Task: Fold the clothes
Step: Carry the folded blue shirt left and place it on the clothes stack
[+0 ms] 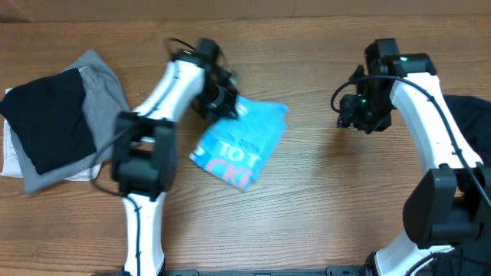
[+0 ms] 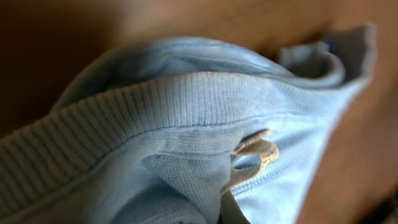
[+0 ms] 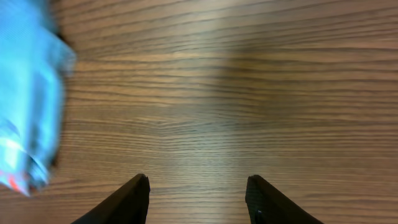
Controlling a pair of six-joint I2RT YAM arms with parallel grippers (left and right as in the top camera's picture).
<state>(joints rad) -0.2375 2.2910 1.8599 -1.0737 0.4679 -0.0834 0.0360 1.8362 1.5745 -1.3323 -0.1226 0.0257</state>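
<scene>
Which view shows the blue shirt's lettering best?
Overhead: the folded shirt shows nearly whole, lettering facing up. Left wrist shows only its ribbed collar and tag, close up. Right wrist catches a blurred edge at frame left.

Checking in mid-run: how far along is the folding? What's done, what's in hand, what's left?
Done: a stack of black, grey and white garments lies at far left. In hand: the blue T-shirt sits compactly folded mid-table, with the left gripper shut at its collar; the right gripper hangs open over the table. Left: probably adding that shirt to the stack, plus a dark garment at the right edge.
</scene>
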